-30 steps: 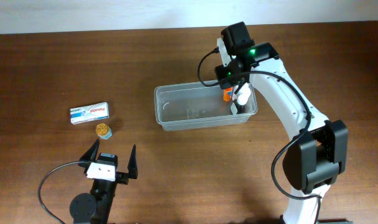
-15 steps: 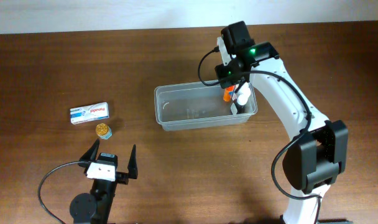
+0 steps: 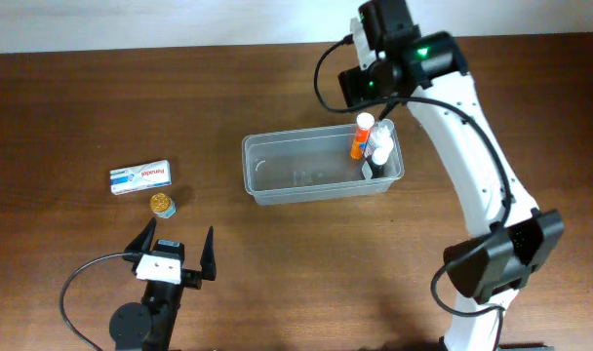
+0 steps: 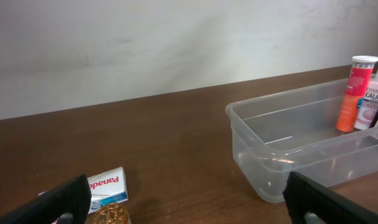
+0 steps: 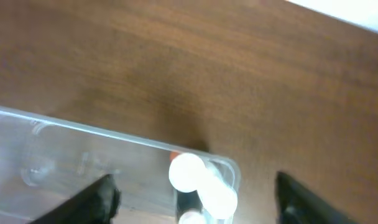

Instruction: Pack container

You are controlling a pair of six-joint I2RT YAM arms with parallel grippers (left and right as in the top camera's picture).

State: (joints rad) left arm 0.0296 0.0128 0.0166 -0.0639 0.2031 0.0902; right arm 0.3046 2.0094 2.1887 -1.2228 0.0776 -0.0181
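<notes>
The container (image 3: 298,187) is a clear plastic tub at mid table, also in the left wrist view (image 4: 263,180) and the right wrist view (image 5: 83,130). At its right end stand an orange tube (image 3: 358,137) (image 4: 357,93) (image 5: 188,171), a white calamine bottle (image 3: 381,144) (image 4: 375,102) (image 5: 218,196) and a small dark bottle (image 3: 368,171). My right gripper (image 3: 375,102) (image 5: 198,199) hangs open above those bottles, touching none. My left gripper (image 3: 175,249) (image 4: 192,205) rests open and empty near the front left, pointing towards the tub.
A white and blue Panadol box (image 3: 140,176) (image 4: 108,186) lies at the left of the table. A small jar with a gold lid (image 3: 161,204) (image 4: 111,216) stands just in front of it, close to my left gripper. A pale wall runs along the table's far edge.
My right gripper has opened and risen away from the tub's right end, leaving the orange tube standing inside. The left arm has not moved.
</notes>
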